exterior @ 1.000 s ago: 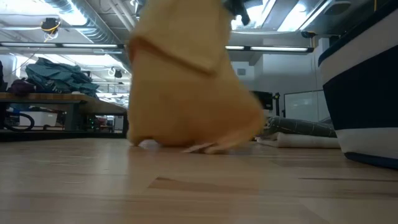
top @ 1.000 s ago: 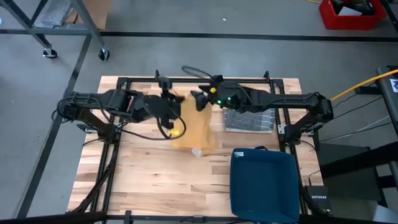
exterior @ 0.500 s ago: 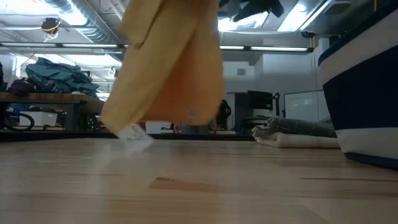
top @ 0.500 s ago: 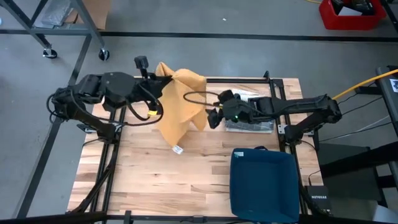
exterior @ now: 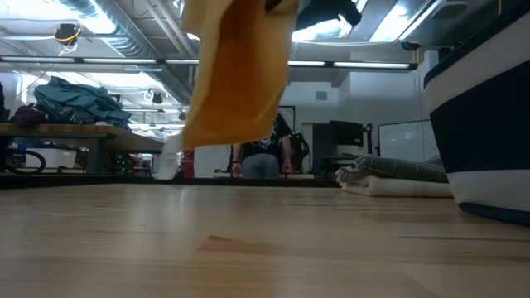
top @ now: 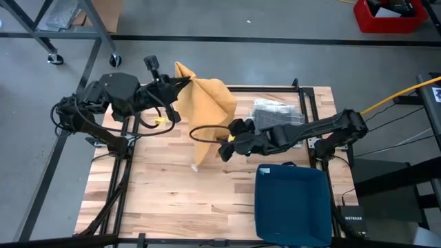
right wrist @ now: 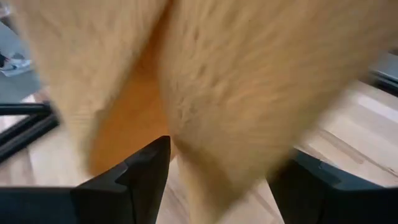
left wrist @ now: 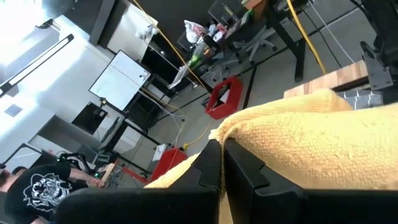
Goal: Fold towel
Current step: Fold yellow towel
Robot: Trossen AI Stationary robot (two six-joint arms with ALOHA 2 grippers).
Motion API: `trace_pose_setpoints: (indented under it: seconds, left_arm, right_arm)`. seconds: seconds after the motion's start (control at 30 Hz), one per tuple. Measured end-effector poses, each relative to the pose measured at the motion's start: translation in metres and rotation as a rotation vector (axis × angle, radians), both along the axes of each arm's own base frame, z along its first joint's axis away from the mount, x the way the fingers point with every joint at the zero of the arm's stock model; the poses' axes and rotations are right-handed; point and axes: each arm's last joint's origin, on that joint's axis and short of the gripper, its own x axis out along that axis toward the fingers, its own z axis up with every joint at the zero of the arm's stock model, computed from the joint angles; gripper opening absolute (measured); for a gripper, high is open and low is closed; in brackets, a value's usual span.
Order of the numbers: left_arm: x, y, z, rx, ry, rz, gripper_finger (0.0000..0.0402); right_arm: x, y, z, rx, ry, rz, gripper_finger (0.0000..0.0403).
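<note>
**A:** From above, where was the towel (top: 204,110)?

**B:** It hung off the left gripper (top: 178,84), whose jaws were pinched tight on a top corner near the table's far-left edge. The cloth draped down toward the wooden table (top: 165,193), its white tag (top: 195,167) lowest. The right gripper (top: 224,149) sat just beside the hanging lower edge, fingers spread wide, holding nothing.

**A:** And the low view?

**B:** The towel dangled clear of the boards, tag (exterior: 169,165) just above them. Behind it was a workshop: ceiling lights, benches, a heap of teal cloth (exterior: 79,99), and a person (exterior: 263,157) standing far back. A folded grey towel (exterior: 397,175) lay on the far side of the table, with a dark blue bin (exterior: 484,124) on the right.

**A:** The left wrist camera?

**B:** Both dark fingers (left wrist: 217,168) were pressed together on the towel's yellow hem (left wrist: 298,143). Beyond them there were a whiteboard, a red crate (left wrist: 222,98) and cables.

**A:** The right wrist?

**B:** The fingers (right wrist: 146,168) stood apart with cloth filling the gap ahead, not yet gripped.

**A:** So which step was that?

**B:** I'd say spreading out: one corner was held up and the second was being sought. The next move called for closing on a free lower corner, then drawing the towel flat on the wood before any fold.
</note>
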Motion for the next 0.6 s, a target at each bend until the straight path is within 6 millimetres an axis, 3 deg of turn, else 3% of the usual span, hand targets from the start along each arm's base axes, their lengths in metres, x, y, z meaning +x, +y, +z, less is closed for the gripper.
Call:
trace_pose_setpoints:
  seconds: [0.23,0.6]
  left_arm:
    - [0.0,0.0,0.001,-0.002,-0.016,0.0,0.0]
    - [0.001,0.0,0.001,-0.004,-0.015,0.001,0.0]
  right_arm:
    - [0.017,0.003,-0.026,-0.023,0.068,-0.008,0.025]
    - [0.017,0.012,-0.03,-0.053,0.068,-0.016,0.025]
